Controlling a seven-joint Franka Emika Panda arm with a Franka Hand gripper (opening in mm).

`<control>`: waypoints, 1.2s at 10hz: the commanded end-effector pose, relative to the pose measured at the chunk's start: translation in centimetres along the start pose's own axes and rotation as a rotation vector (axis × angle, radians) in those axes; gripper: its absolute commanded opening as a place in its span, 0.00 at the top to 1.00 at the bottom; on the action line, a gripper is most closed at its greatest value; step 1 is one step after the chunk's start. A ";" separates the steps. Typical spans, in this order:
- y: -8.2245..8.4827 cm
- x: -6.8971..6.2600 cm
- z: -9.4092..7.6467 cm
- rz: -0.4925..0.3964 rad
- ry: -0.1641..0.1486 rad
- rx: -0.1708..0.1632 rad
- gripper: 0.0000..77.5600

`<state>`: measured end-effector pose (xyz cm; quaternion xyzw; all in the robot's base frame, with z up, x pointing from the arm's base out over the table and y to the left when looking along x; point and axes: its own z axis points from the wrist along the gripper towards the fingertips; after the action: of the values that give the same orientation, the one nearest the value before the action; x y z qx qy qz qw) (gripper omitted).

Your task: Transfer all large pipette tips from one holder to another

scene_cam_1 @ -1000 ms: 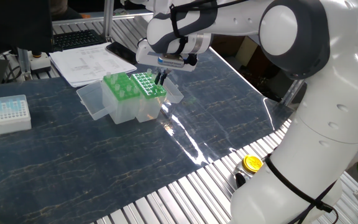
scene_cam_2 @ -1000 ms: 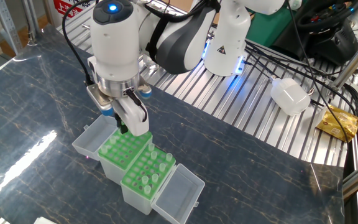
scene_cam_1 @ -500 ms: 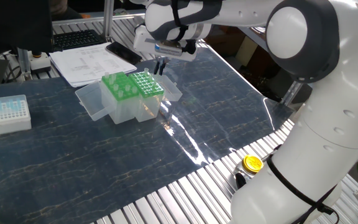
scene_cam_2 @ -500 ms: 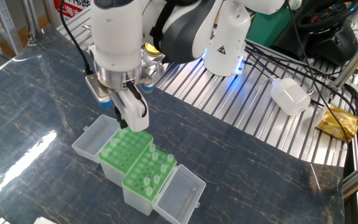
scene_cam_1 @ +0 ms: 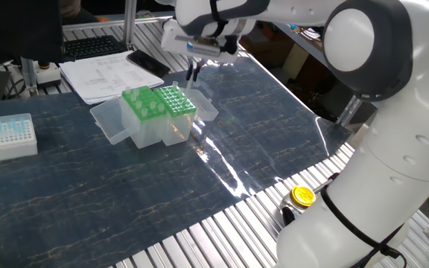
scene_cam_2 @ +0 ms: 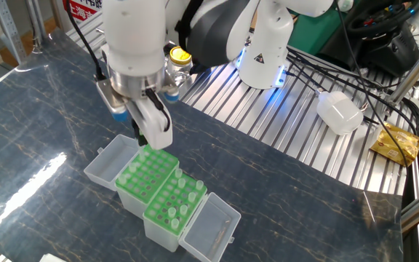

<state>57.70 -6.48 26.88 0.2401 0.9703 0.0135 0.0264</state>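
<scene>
Two green perforated racks in clear hinged boxes on dark marbled surface. Clear cone tips stand in racks, below gripper. Gripper state: nearly closed, holding something thin, most likely a clear tip.

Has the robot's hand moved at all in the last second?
Yes. The hand has risen: a second ago its fingers reached down to the green holders; now they hang clear above them in both views.
</scene>
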 end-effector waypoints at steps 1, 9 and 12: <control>0.4 -0.5 -2.9 0.042 -0.003 -0.001 0.99; 1.5 -0.3 -6.4 0.100 -0.004 0.000 0.99; 1.8 -0.2 -7.3 0.115 -0.006 0.001 0.99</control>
<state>58.31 -5.30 33.86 0.2933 0.9556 0.0143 0.0259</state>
